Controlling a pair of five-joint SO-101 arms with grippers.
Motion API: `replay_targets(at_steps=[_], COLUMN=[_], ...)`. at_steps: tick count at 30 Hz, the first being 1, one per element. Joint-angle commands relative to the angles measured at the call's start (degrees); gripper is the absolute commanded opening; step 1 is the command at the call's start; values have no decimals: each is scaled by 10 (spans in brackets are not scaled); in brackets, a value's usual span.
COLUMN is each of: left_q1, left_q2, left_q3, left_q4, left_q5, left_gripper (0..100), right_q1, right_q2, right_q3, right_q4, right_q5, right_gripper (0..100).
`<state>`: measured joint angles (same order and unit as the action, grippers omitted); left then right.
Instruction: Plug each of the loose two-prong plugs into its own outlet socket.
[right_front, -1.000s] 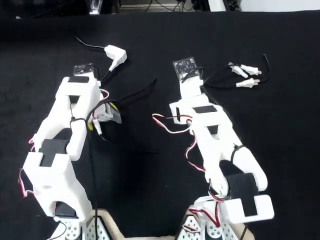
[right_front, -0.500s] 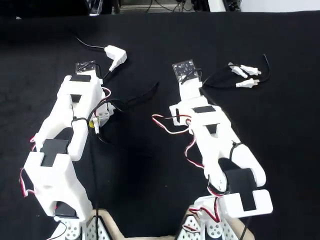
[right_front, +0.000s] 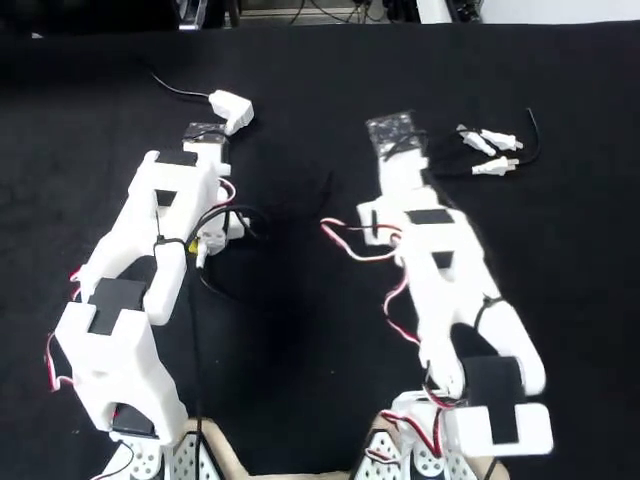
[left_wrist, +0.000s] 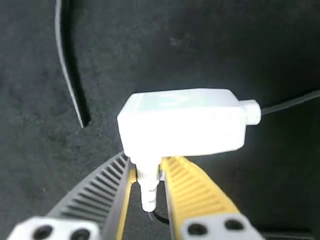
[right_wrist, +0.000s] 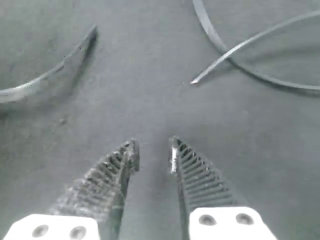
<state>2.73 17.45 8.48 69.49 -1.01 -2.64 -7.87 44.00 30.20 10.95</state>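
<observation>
Left gripper (left_wrist: 147, 167) left of the table's (right_front: 300, 70) middle, its fingers (left_wrist: 192, 192) clamped on the stub of a white angled plug (left_wrist: 182, 122), right gripper (right_wrist: 152, 150) mid-table, fingers (right_wrist: 200, 175) slightly parted and empty, two small two-prong plugs (right_front: 492, 167) lying toward the far-right edge.

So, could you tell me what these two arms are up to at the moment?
They are working on plugging loose plugs into sockets. The left tool sits right up against a white block on a black cable; it grips it. The right tool is open above the black table, holding nothing. Two small white plugs lie loose on the right side, with no tool on them.
</observation>
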Motion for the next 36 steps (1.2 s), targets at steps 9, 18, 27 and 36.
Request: replay_targets(at_steps=[9,18,27,36], left_q1=[149,246,271,270], left_q2=[-69,-237,-306,-375], left_q3=[-7,179,305,316], left_q4=[-2,-84,-192,-249], left_q5=[-87,-92,-137,-72], left_gripper=[27,27,27,27], right_q1=[25,20,-47,-91], right_q2=[-30,11,160,166], right_q3=[-49,-44,-171,-200], right_q4=[1,-50,50,121], right_q5=[-36,-98,-119,-162], right_gripper=[119,118,117,117])
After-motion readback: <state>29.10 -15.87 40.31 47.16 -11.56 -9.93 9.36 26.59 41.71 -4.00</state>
